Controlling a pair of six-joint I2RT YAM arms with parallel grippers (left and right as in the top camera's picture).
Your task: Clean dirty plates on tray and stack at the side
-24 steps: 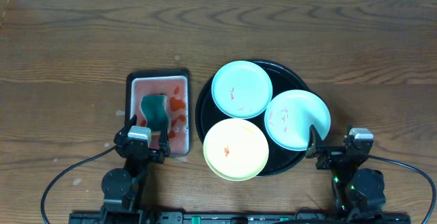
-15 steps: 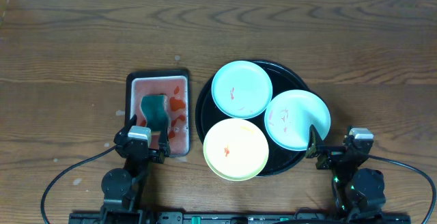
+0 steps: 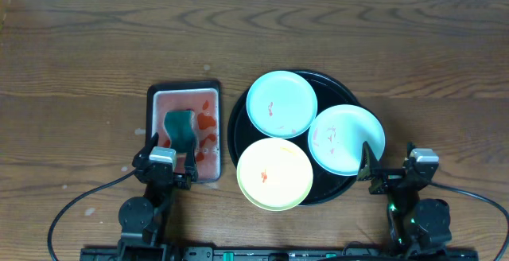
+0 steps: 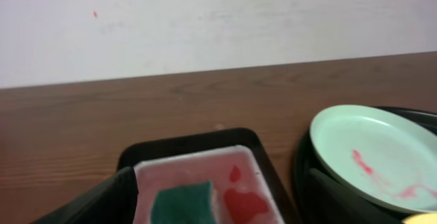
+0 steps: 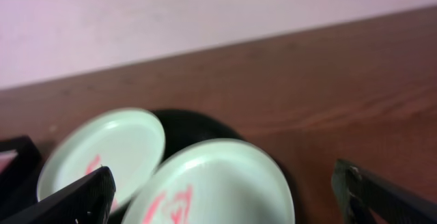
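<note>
Three plates lie on the round black tray: a light blue plate at the back, a pale mint-white plate at the right and a yellow plate at the front. All carry orange-red smears. My left gripper is open over the near end of the small rectangular tray, nothing between its fingers. My right gripper is open at the near right rim of the round tray, empty. In the right wrist view the mint-white plate lies between the fingertips.
A small rectangular black tray with pinkish-red liquid and a green sponge stands left of the round tray. The sponge also shows in the left wrist view. Bare wood tabletop lies to the right and back.
The right gripper has shifted very slightly. Nothing else has moved.
</note>
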